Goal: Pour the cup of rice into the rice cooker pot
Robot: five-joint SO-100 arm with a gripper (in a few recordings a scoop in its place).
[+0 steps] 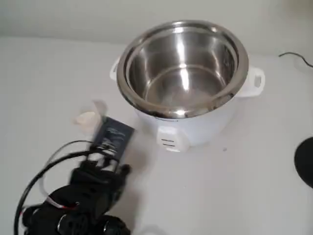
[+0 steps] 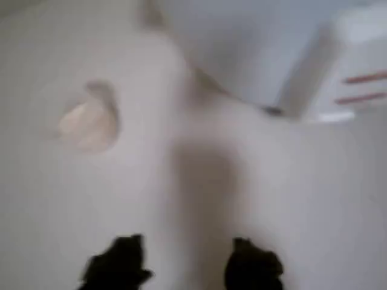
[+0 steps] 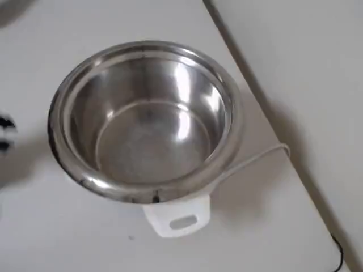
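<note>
The cup is small and translucent and stands on the white table, left of the rice cooker pot. In the blurred wrist view the cup shows a pale patch of rice inside. The pot is a shiny steel bowl in a white cooker body, and its bottom looks bare. My black arm comes in from the lower left, and my gripper sits just right of and below the cup. The gripper is open, its two dark fingertips apart with only table between them.
The cooker's white handle and a cord lie toward the table edge. A dark round object sits at the right edge. Black cables loop beside my arm. The cooker wall is close ahead, on the right.
</note>
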